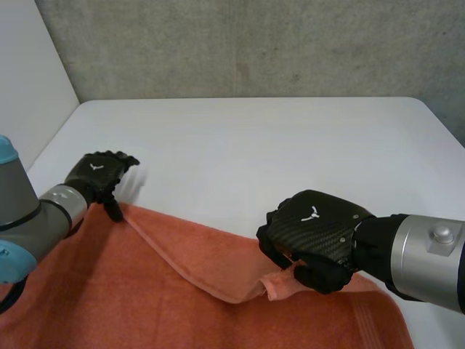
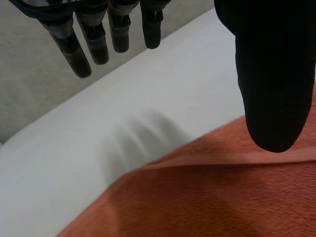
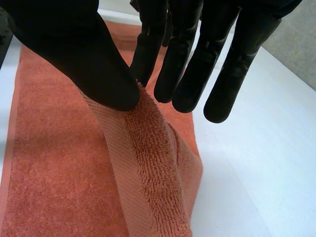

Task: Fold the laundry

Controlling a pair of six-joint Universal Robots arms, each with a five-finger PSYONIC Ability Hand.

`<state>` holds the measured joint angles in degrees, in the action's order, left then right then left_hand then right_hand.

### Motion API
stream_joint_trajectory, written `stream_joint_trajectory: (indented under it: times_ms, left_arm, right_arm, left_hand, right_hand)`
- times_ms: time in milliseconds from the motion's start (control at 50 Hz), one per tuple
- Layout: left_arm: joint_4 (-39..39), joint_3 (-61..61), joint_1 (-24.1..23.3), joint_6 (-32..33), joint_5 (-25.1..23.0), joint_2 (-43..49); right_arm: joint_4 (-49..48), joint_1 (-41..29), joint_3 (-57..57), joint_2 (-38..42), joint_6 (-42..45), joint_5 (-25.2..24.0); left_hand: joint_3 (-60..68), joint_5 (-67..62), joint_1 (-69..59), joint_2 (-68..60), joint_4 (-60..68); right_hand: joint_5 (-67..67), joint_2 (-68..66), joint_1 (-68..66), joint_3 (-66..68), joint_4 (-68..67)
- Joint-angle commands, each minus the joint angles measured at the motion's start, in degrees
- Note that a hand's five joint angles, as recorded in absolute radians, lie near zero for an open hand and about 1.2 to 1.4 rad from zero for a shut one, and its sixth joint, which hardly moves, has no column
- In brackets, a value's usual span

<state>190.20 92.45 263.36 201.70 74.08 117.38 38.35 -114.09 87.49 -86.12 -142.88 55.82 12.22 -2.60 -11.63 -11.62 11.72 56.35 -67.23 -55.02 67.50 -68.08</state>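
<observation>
An orange towel [image 1: 174,291] lies across the near part of the white table [image 1: 247,145], one far edge folded back on itself. My right hand [image 1: 316,236] is shut on a corner of that folded edge, thumb [image 3: 84,59] pinching the towel [image 3: 148,163] against a finger and lifting it off the table. My left hand [image 1: 98,174] is moving above the towel's far left corner. Its fingers [image 2: 79,49] are straight and hang over bare table, with the thumb [image 2: 271,89] above the towel's edge [image 2: 222,163] and nothing between them.
A grey concrete wall [image 1: 254,43] stands behind the table, and a white panel [image 1: 29,80] closes the left side. Bare table stretches beyond the towel to the far edge and to the right.
</observation>
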Motion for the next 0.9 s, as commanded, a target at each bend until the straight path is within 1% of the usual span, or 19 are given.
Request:
stream_joint_trajectory:
  times_ms: [20, 120, 200, 260, 360, 460, 560, 640, 660, 760, 780, 800, 900]
  left_arm:
    - [-0.27, 0.71, -1.35, 0.19, -6.05, 1.44]
    - [-0.27, 0.63, -2.06, 0.28, -6.06, 1.1]
    - [-0.36, 0.36, -1.18, 0.28, -6.06, 0.3]
    - [-0.53, 0.19, -0.83, 0.28, -6.06, -0.14]
    - [-0.53, -0.25, 2.24, 0.36, -6.06, -0.14]
    - [-0.27, -1.13, 3.39, 0.45, -6.06, 0.65]
    - [-1.49, -4.03, 4.53, 2.64, -6.06, 4.16]
    - [-3.25, -4.47, 4.97, 4.4, -6.06, 4.87]
    - [-4.39, -4.56, 5.41, 5.8, -6.14, 5.31]
    - [-4.75, -4.65, 5.59, 7.4, -6.14, 5.93]
    - [-4.67, -4.73, 5.68, 7.92, -6.14, 6.28]
    - [-4.67, -4.82, 5.85, 8.45, -6.06, 6.89]
    - [-4.67, -5.26, 5.94, 8.45, -5.88, 7.42]
  right_arm:
    - [-0.9, 0.71, -1.17, -0.02, -0.73, 0.17]
    - [-2.04, 2.55, -3.02, -0.02, -2.22, 0.43]
    - [-4.59, 4.93, -4.43, -0.02, -6.26, 0.69]
    - [-6.09, 6.07, -5.04, 0.07, -7.49, 0.87]
    - [-6.35, 7.22, -5.13, -0.02, -7.5, 1.05]
    - [-6.27, 7.22, -5.04, 0.07, -7.5, 0.96]
    - [-6.44, 7.22, -5.04, 0.07, -7.5, 0.87]
    - [-6.62, 7.74, -5.22, 0.07, -7.59, 0.87]
    - [-6.53, 8.01, -5.22, 0.07, -7.59, 0.87]
    - [-6.53, 9.33, -5.22, -0.02, -7.5, 0.78]
    - [-6.53, 9.41, -5.31, -0.02, -7.5, 0.78]
    - [-6.53, 9.5, -5.31, -0.02, -7.41, 0.78]
    - [-6.62, 9.5, -5.22, -0.02, -7.5, 0.7]
  left_hand:
    - [-0.66, 1.04, 0.07, 0.06, -0.16]
    - [-0.66, 1.04, 0.07, 0.06, -0.16]
    - [-0.66, 1.04, 0.07, 0.06, -0.16]
    - [-0.66, 1.04, 0.07, 0.06, -0.16]
    - [-0.66, 1.04, 0.07, 0.06, -0.16]
    - [-0.33, 0.7, -0.26, -0.28, 0.18]
    - [4.21, -3.83, -4.8, -4.81, 4.71]
    - [5.39, -5.02, -5.98, -6.0, 5.9]
    - [5.39, -5.02, -5.98, -6.0, 5.9]
    - [6.91, -6.53, -7.5, -7.51, 7.41]
    - [8.74, -8.36, -9.33, -9.34, 9.24]
    - [13.42, -13.04, -14.01, -14.02, 13.92]
    - [16.16, -15.78, -16.75, -16.76, 16.66]
  right_hand:
    - [13.65, -12.77, -24.98, 12.5, -11.92]
    - [13.65, -12.77, -24.98, 12.5, -11.92]
    - [13.65, -12.77, -24.98, 12.5, -11.92]
    - [13.65, -12.77, -24.98, 12.5, -11.92]
    - [13.65, -12.77, -24.98, 12.5, -11.92]
    - [13.65, -12.77, -24.98, 12.5, -11.92]
    - [13.65, -12.77, -24.98, 12.5, -11.92]
    - [13.65, -12.77, -24.98, 12.5, -11.92]
    - [13.65, -12.77, -24.98, 12.5, -11.92]
    - [13.65, -12.77, -24.98, 12.5, -11.92]
    - [13.65, -12.77, -24.98, 12.5, -11.92]
    - [13.65, -12.77, -24.98, 12.5, -11.92]
    - [13.65, -12.77, -24.98, 12.5, -11.92]
